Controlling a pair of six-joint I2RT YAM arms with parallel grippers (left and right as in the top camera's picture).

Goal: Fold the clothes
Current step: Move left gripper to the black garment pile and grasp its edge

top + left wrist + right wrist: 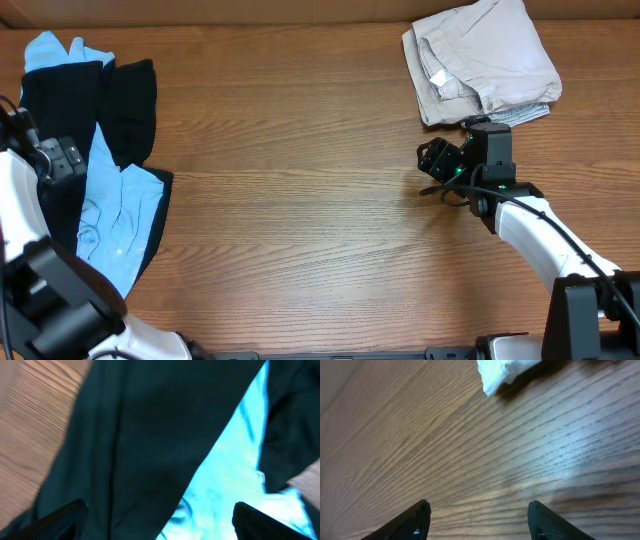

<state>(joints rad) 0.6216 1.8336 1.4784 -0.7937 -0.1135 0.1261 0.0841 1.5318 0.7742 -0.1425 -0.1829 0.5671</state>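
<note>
hovering above the black garment (pixel 125 105): left gripper (pixel 160 517), jaws apart.
right gripper (pixel 480 517) jaws apart over table (pixel 300 180), near beige pieces (pixel 485 60); light blue t-shirt (pixel 120 215) overlaps black garment.

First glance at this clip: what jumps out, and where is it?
A rumpled heap of black garment and light blue garment lies at the table's left edge, with the left gripper open over it. At the far right corner sits a folded beige pile, with the open right gripper over bare wood just in front of it.
</note>
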